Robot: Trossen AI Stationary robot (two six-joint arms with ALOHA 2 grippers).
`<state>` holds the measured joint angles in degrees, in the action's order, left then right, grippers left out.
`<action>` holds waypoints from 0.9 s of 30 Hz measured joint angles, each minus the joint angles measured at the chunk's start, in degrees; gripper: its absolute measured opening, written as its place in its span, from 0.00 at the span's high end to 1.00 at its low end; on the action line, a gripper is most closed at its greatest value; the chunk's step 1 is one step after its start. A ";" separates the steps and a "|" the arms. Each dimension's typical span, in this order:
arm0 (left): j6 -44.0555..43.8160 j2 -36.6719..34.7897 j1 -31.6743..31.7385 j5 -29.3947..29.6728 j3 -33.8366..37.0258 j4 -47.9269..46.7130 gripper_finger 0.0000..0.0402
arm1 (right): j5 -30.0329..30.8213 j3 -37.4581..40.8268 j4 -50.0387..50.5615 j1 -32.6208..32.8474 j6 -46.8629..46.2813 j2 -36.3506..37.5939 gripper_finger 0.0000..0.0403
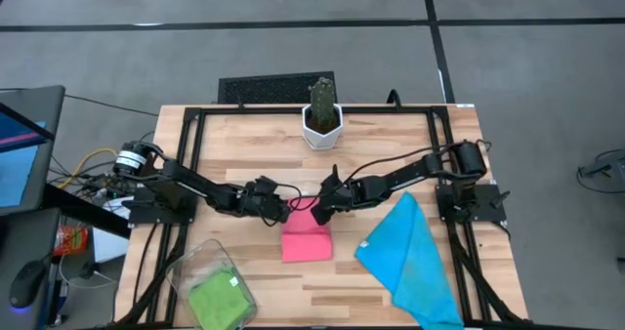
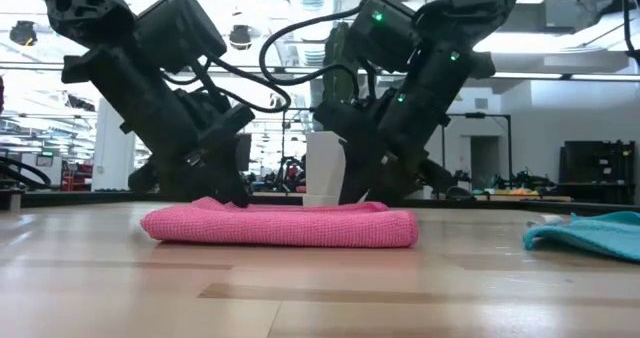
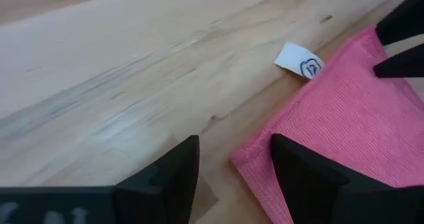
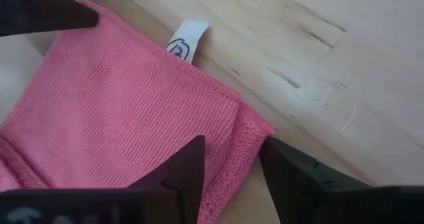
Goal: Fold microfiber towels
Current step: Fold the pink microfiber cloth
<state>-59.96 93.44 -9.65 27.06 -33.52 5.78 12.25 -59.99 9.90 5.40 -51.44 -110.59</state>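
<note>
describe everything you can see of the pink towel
The pink towel is a fuzzy hot-pink microfiber cloth, folded into a flat, layered rectangle with soft rounded edges. It lies on the wooden table, near its middle, in front of the potted cactus. A small white tag with a dark printed mark sticks out from its far edge. The left gripper and right gripper each stand open at a far corner, fingers straddling the hem without gripping it.

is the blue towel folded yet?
No, the blue towel lies spread and rumpled near the table's right edge, while the pink towel is folded.
</note>
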 joint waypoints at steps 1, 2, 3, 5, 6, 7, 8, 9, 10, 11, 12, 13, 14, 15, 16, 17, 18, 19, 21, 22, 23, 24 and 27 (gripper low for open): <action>-0.57 0.60 0.00 0.36 -0.10 0.07 0.54 | -0.08 -0.02 0.12 -0.10 0.02 -0.04 0.57; -0.85 1.05 -0.04 0.35 -0.10 0.19 0.55 | -0.15 0.00 0.19 -0.19 0.02 -0.04 0.58; -1.33 1.82 -0.04 0.25 -0.14 0.39 0.56 | -0.16 0.02 0.23 -0.29 0.02 -0.08 0.59; -2.30 3.18 -0.02 0.33 -0.21 1.66 0.58 | -0.38 0.04 0.50 -0.51 0.24 -0.09 0.62; -2.69 3.75 -0.02 0.50 -0.23 2.17 0.59 | -0.60 0.05 0.64 -0.60 0.30 -0.11 0.65; -3.01 4.04 -0.02 0.54 -0.33 2.41 0.61 | -0.81 0.07 0.81 -0.65 0.35 -0.11 0.68; -3.37 4.09 -0.01 0.30 -0.45 2.42 0.63 | -1.04 0.09 0.93 -0.67 0.48 -0.13 0.72; -3.50 4.12 0.07 0.08 -0.68 2.34 0.65 | -1.20 0.10 1.03 -0.69 0.71 -0.13 0.76; -3.18 4.18 0.07 0.10 -0.91 2.36 0.67 | -1.24 0.14 1.14 -0.69 0.85 -0.13 0.80; -2.48 4.18 0.07 -0.02 -1.26 2.02 0.69 | -1.18 0.18 1.20 -0.69 0.91 -0.15 0.85; -1.48 4.20 0.09 -0.43 -1.70 1.74 0.71 | -1.19 0.22 1.09 -0.72 1.05 -0.18 0.89; -0.38 4.27 0.15 -0.92 -2.15 1.49 0.74 | -1.31 0.20 0.93 -0.74 1.69 -0.19 0.94; 0.78 4.30 0.15 -1.27 -2.65 1.36 0.76 | -1.42 0.20 0.92 -0.74 2.24 0.02 0.96; 1.80 4.34 0.15 -1.64 -3.14 1.30 0.79 | -1.42 0.22 1.00 -0.74 2.73 0.52 0.97; 2.72 4.43 0.15 -2.13 -3.65 1.25 0.82 | -1.46 0.30 1.08 -0.74 3.12 0.95 0.97; 3.54 4.46 0.16 -2.97 -4.14 1.08 0.85 | -1.48 0.36 1.37 -0.68 3.28 1.38 0.96; 4.10 4.30 0.17 -4.28 -4.68 0.71 0.88 | -1.48 0.47 2.21 -0.62 3.30 2.02 0.96; 4.67 4.25 0.15 -6.29 -5.14 0.64 0.91 | -1.25 0.55 2.99 -0.38 3.32 2.86 0.96; 5.41 4.24 -0.13 -10.01 -5.99 0.73 0.96 | -0.81 0.48 3.70 0.05 3.43 4.98 0.98; 5.52 4.23 -0.17 -11.41 -6.39 0.72 0.98 | -0.60 0.46 4.28 0.31 3.45 6.04 0.98; 5.53 4.23 -0.14 -12.61 -6.78 0.75 0.99 | -0.12 0.44 4.72 0.69 3.47 6.96 0.98; 5.53 4.22 -0.12 -13.09 -7.16 0.78 0.99 | 0.39 0.44 5.15 1.15 3.45 7.69 0.98; 5.13 4.15 -0.87 -13.10 -8.42 0.79 0.99 | 2.18 0.44 6.36 2.74 3.33 9.97 0.97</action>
<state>-54.84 97.59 -10.52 13.96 -41.95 6.56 14.42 -59.55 16.26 8.14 -48.11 -100.62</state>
